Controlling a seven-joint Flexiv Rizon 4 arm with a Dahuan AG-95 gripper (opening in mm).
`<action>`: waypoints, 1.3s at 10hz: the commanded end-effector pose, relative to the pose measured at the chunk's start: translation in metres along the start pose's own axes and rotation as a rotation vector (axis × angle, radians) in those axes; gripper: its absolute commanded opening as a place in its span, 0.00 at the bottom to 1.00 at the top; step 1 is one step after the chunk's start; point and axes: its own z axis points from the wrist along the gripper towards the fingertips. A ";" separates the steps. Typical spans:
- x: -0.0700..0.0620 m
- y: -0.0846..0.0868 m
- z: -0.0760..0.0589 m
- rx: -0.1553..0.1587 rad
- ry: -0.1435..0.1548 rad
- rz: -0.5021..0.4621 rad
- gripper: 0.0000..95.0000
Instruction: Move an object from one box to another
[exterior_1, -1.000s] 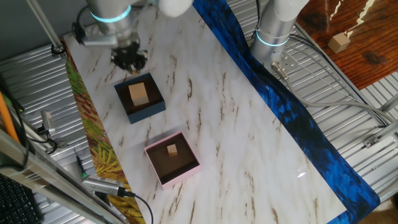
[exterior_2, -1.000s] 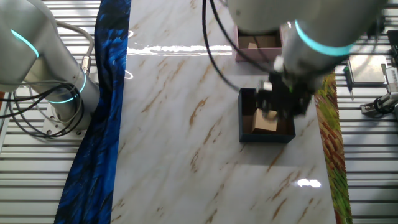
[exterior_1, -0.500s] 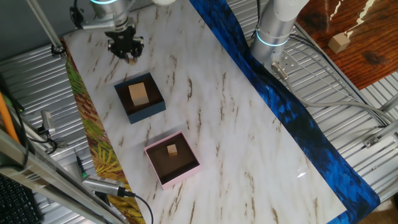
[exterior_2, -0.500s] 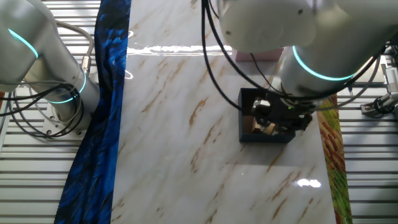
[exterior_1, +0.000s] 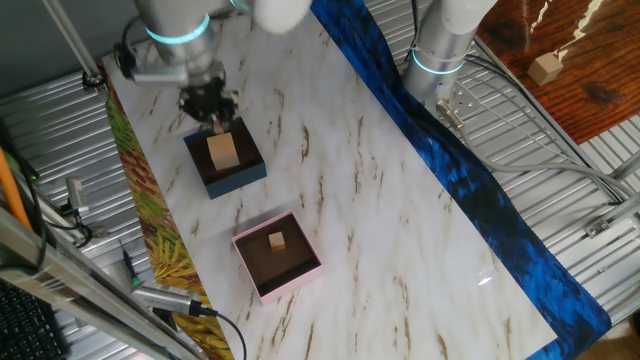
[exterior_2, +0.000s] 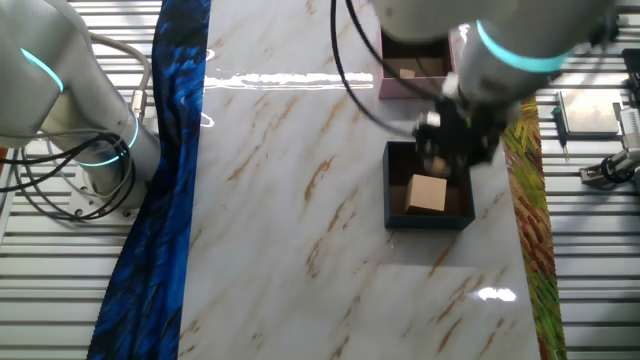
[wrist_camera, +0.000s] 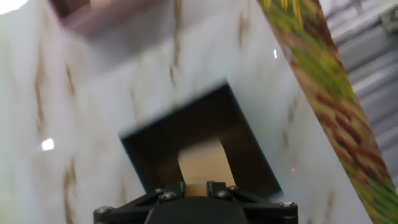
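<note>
The navy-blue box (exterior_1: 225, 160) sits on the marble table and holds a tan wooden block (exterior_1: 222, 150). My gripper (exterior_1: 213, 113) hangs over the box's far edge, shut on a small wooden cube (wrist_camera: 197, 185) that sits between the dark fingers (wrist_camera: 180, 188). In the other fixed view the gripper (exterior_2: 442, 158) is above the navy box (exterior_2: 392, 190), just beyond its block (exterior_2: 428, 193). The pink box (exterior_1: 277, 257) holds a small wooden cube (exterior_1: 277, 240). In the hand view the navy box (wrist_camera: 149, 149) lies right below, with its block (wrist_camera: 205, 160) showing.
A blue cloth strip (exterior_1: 440, 150) runs along one table edge and a leafy yellow-green strip (exterior_1: 140, 200) along the other. A second robot base (exterior_1: 440, 50) stands beyond the blue strip. In the other fixed view the arm hides part of the pink box (exterior_2: 412, 82).
Half a second ago the gripper was off beyond the navy box over bare marble. It has since come back over the box's far edge, still shut on the small cube.
</note>
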 end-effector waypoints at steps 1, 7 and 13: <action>-0.034 0.015 0.002 -0.002 -0.001 0.034 0.00; -0.054 0.017 -0.003 -0.006 0.017 -0.028 0.00; -0.067 0.023 0.001 -0.056 -0.016 -0.102 0.00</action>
